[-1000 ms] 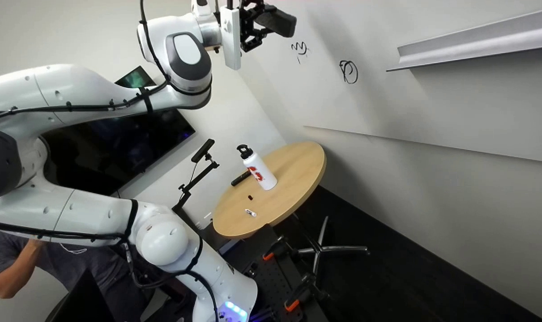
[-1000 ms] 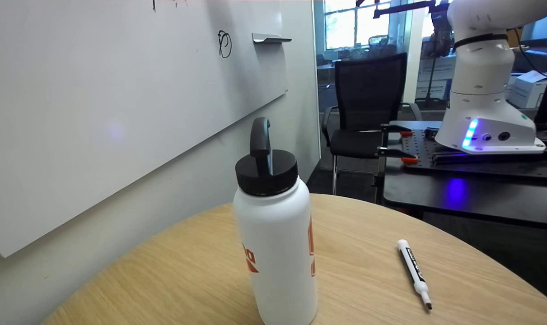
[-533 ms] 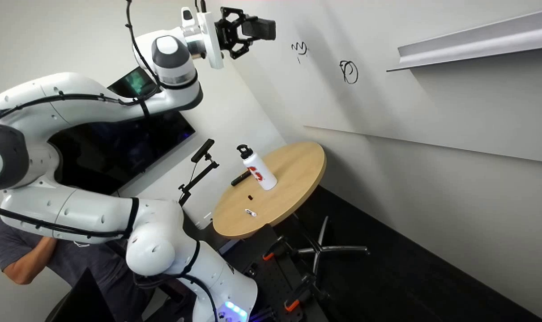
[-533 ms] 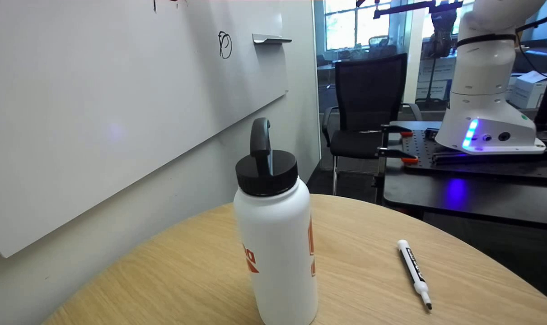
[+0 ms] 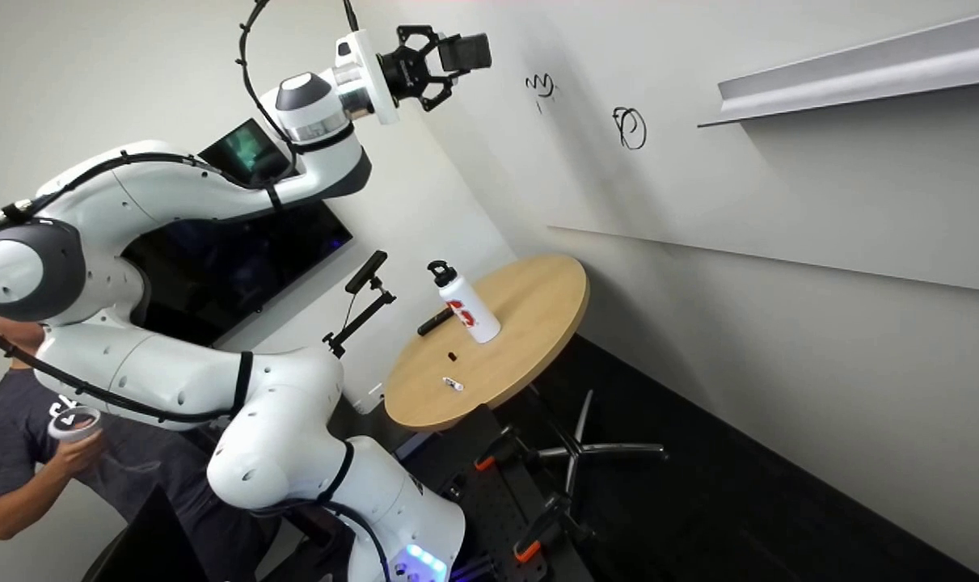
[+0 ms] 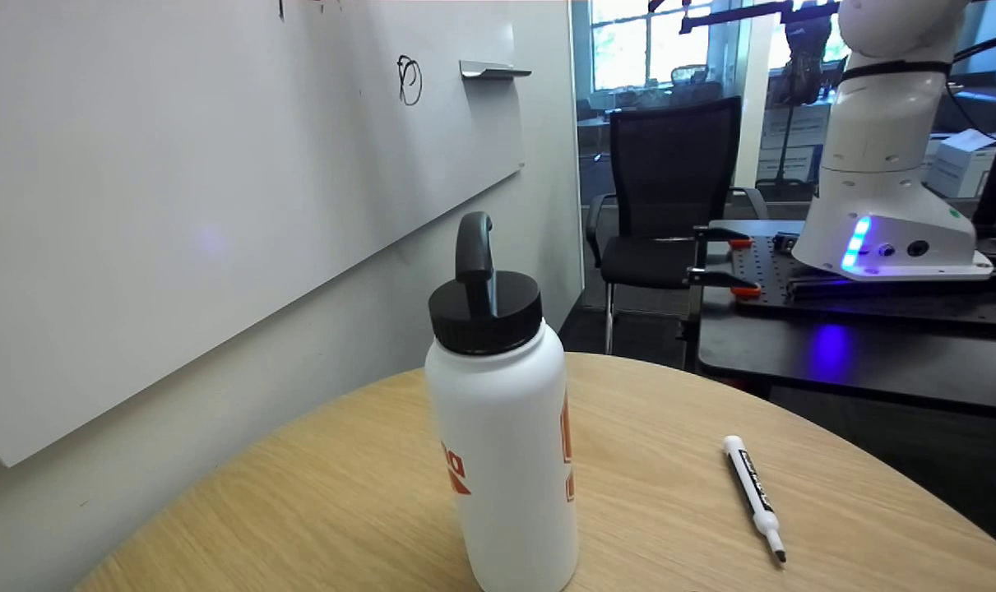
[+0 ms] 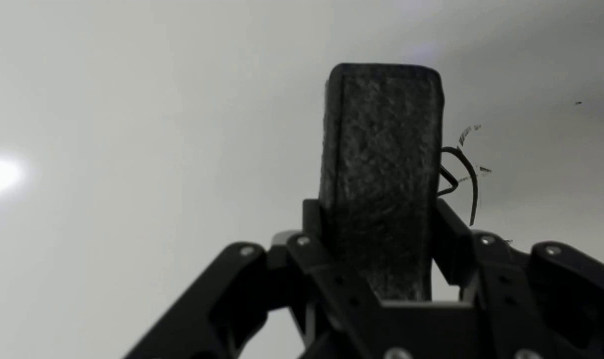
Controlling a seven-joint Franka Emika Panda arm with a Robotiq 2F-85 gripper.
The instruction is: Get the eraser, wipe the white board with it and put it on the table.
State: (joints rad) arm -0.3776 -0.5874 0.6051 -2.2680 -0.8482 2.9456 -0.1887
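- Pale walls [image 5: 436, 198] carry a black flat screen [image 5: 238, 267] and a very large, smooth white board [image 5: 675, 89], marked with thin black scribbles [image 5: 630, 128] and fitted with a silver-grey ledge [image 5: 861, 77].
- A small round table [image 5: 533, 331] with a grained, light tan wooden top stands near the white board.
- Well inside its edge, a tall white cylindrical bottle [image 6: 502, 460] with red markings and a black looped lid stands upright, hiding part of the tabletop.
- A slim white marker [image 6: 754, 497] with a black label and a dark tip lies near the edge facing a black bench [image 6: 859, 353].
- A tiny black piece [image 5: 452, 356] lies near the marker; a long black bar [image 5: 435, 322] shows at the edge toward the screen, partly behind the bottle.
- Black clamps [image 6: 715, 278] with orange pads sit at the bench's edge.
- The eraser [image 7: 384, 169], a blackish rectangular block with rounded corners and a felt-like face, is in the air, well above the table, in front of the white board; I cannot tell whether they touch.
- The black jointed gripper [image 7: 379, 219] is clamped on the eraser's long sides; in the wrist view the block covers part of a scribble.
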